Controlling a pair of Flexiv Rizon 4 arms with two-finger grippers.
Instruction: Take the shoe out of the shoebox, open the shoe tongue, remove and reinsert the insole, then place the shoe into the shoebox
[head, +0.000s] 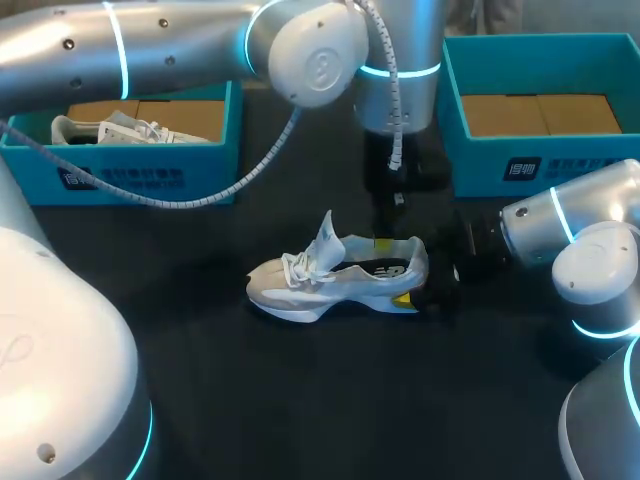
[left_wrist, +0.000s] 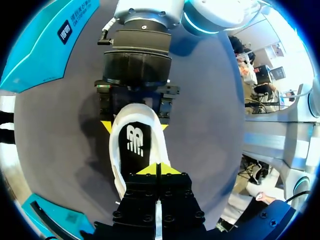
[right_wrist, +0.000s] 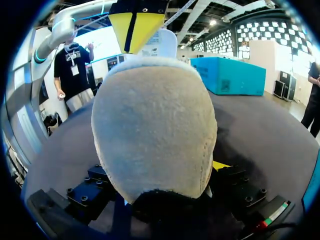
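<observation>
A white sneaker (head: 335, 278) lies on its sole mid-table, toe toward my left, tongue (head: 328, 240) pulled upright. My right gripper (head: 432, 290) comes in low from the right and is shut on the shoe's heel (right_wrist: 155, 135), one yellow tip on each side. My left gripper (head: 383, 240) hangs straight down over the shoe's opening. In the left wrist view its yellow tips (left_wrist: 157, 169) are pressed together just above the black insole (left_wrist: 134, 142); I see nothing between them. The right wrist view shows those shut tips (right_wrist: 136, 25) above the heel.
A teal shoebox (head: 150, 180) at the back left holds a second white shoe (head: 110, 130). Another teal shoebox (head: 520, 155) stands at the back right with only brown card inside. My left arm's cable (head: 200, 200) droops in front of the left box.
</observation>
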